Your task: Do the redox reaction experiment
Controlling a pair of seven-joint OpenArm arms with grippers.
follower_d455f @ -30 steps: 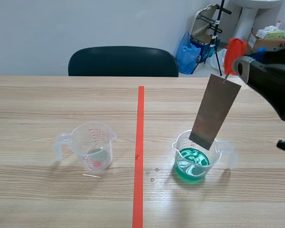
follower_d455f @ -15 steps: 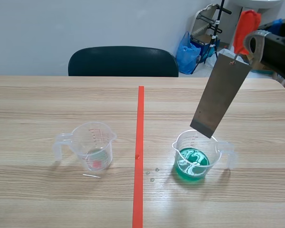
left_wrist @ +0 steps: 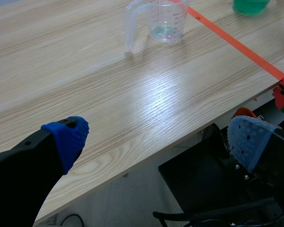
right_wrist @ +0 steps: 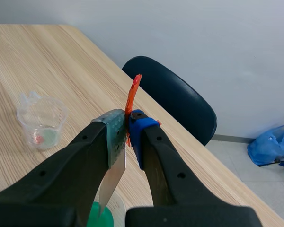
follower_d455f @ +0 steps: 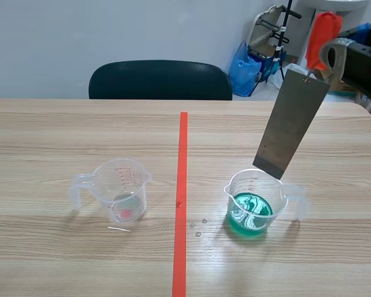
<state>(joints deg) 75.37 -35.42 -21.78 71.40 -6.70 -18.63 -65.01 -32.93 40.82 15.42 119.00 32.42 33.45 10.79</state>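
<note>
Right wrist view shows the right hand (right_wrist: 127,127) pinching a red tab (right_wrist: 132,93), its grey plate (follower_d455f: 290,124) hanging tilted over the green cup (follower_d455f: 255,204) on the surface (follower_d455f: 80,130), while the left hand (left_wrist: 158,136) is spread wide at the surface's near edge.

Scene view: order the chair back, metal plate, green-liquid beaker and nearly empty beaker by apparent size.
1. Chair back, though it is farthest away.
2. Metal plate.
3. Green-liquid beaker and nearly empty beaker: look alike, no ranking.
</note>
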